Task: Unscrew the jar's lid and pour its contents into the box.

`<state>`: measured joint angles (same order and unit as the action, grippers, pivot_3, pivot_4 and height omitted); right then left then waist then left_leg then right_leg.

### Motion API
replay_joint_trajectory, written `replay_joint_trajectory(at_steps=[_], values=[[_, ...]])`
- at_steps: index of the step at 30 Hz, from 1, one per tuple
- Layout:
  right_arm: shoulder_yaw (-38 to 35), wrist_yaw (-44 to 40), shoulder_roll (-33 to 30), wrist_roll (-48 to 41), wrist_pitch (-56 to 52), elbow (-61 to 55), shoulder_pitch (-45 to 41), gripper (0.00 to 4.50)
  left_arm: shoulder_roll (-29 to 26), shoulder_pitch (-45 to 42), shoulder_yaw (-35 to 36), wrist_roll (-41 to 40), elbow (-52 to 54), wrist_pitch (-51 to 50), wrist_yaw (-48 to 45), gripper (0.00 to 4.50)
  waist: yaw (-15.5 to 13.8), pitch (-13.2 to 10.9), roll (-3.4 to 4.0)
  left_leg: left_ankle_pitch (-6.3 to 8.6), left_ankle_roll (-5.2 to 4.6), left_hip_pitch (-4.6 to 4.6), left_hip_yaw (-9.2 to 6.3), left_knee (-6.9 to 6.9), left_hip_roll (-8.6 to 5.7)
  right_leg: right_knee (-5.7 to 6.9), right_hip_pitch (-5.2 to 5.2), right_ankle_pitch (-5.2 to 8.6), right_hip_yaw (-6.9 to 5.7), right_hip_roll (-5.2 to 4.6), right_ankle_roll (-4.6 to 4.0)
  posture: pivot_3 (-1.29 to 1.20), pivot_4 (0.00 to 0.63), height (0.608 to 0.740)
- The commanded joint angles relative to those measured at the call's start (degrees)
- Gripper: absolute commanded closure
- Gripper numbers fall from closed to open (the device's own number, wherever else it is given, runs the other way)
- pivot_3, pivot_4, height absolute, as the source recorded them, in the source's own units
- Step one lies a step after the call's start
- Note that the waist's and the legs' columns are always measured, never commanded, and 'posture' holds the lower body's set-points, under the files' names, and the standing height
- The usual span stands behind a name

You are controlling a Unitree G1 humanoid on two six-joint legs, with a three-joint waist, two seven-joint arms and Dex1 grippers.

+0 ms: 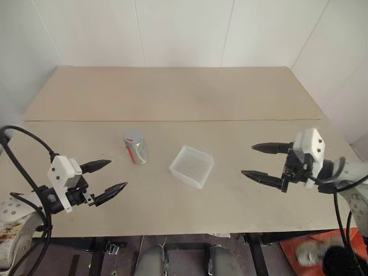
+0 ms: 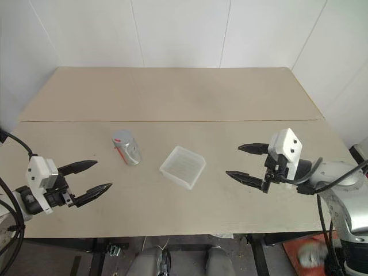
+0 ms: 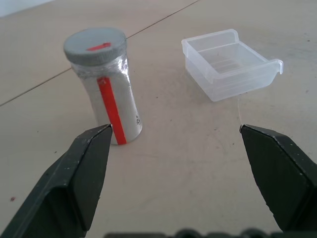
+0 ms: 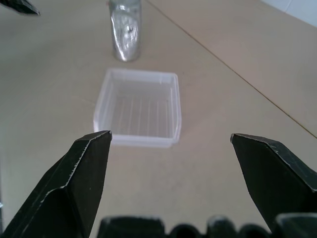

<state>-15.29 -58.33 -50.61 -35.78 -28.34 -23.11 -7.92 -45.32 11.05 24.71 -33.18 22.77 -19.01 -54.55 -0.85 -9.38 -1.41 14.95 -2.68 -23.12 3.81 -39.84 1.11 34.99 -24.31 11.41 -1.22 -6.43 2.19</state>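
The jar (image 1: 136,148) stands upright on the table (image 1: 172,92), left of centre, with its silver-grey lid (image 3: 94,45) screwed on and a red mark across the top. The box (image 1: 191,166), empty and translucent, sits just to the jar's right, apart from it. The jar's contents cannot be made out through the label. The left gripper (image 1: 109,179) hovers at the near left, fingers spread wide and empty, aimed toward the jar. The right gripper (image 1: 260,163) hovers at the right, likewise spread and empty, aimed toward the box. The task appears to be at its opening step, with nothing grasped. The next move likely calls for one gripper to clasp the jar body while the other takes the lid for twisting.
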Motion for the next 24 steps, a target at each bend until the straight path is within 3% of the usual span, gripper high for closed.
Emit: replay_joint_trajectory(at_steps=[1, 10, 15, 24], values=[[-1.73, 1.71, 0.01, -1.01, -0.46, -3.67, 0.95, 0.00, -0.34, -1.57, 0.48, -0.42, -0.12, 0.85, -0.44, 0.01, 0.06, 0.00, 0.00, 0.00, 0.00, 0.01, 0.00, 0.00, 0.00, 0.00, 0.01, 0.00, 0.01, 0.00, 0.00, 0.00, 0.150, 0.740], [2.32, 4.35, 0.87, -0.92, -1.14, -6.50, -2.65, 0.00, 3.15, -3.40, -1.35, 1.72, -1.29, 0.81, 4.19, 0.01, 0.55, 0.00, 0.00, 0.00, 0.00, 0.06, 0.03, 0.00, -0.01, 0.04, 0.00, -0.01, 0.08, 0.03, 0.01, 0.00, 0.150, 0.740], [5.48, 4.76, -0.04, 2.27, -0.64, -5.65, -6.32, 0.00, 9.95, -5.83, -3.66, 6.29, -3.27, 3.20, 12.49, 0.01, 0.20, 0.00, -0.01, 0.00, 0.00, 0.10, 0.04, 0.01, -0.03, 0.03, 0.04, -0.01, 0.10, 0.03, 0.02, 0.00, 0.150, 0.740], [7.44, 5.56, 0.14, 2.30, -2.56, -7.12, -9.18, 0.00, 15.67, -14.59, -11.31, 12.97, -12.97, 9.60, 15.86, 0.01, 0.06, 0.00, -0.01, 0.00, 0.00, 0.06, 0.02, -0.01, -0.10, 0.03, 0.04, -0.03, 0.06, 0.00, 0.01, 0.00, 0.150, 0.740]])
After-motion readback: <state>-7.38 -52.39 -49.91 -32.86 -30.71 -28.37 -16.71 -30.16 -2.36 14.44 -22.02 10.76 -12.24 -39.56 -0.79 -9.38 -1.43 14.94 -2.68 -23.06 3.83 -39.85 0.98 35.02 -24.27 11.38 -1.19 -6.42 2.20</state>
